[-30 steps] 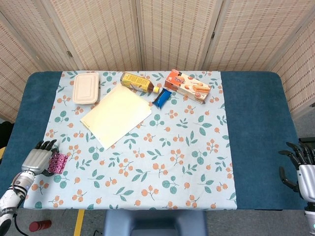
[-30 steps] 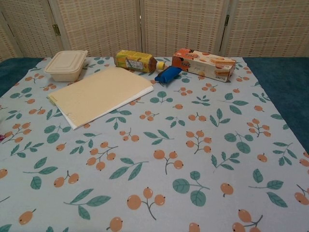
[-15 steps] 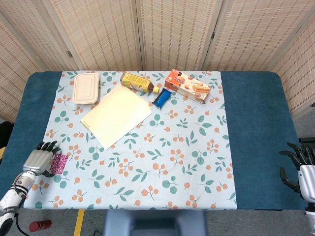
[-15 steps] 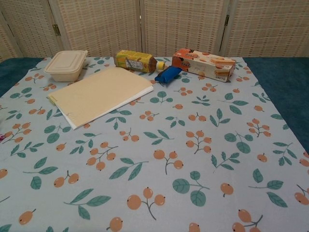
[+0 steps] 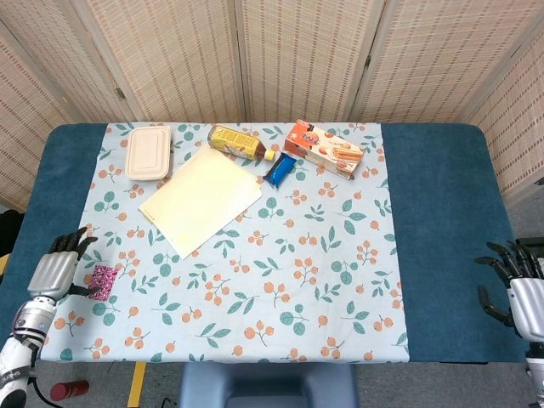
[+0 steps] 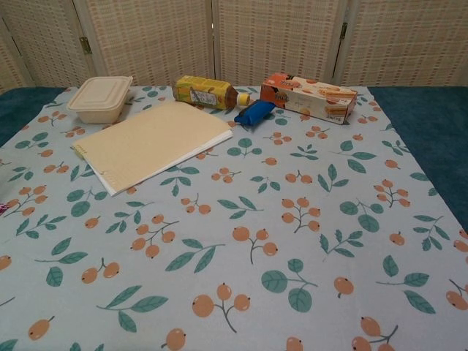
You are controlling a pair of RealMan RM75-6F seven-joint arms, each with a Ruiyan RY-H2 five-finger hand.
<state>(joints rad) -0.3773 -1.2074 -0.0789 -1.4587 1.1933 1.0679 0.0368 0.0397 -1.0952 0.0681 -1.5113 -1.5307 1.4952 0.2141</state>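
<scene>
Left hand [image 5: 54,270], lower left of the head view: fingers now spread and drawn off the small pink object [image 5: 103,281], which lies released on the table [image 5: 442,212] just beside it; right hand [image 5: 520,287] spread, idle.

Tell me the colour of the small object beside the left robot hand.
Pink-magenta small patterned object; head view shows it best.

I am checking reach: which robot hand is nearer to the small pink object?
Left. The left robot hand is right beside the small pink object, at the table's left edge; the right robot hand is far across the table.
</scene>
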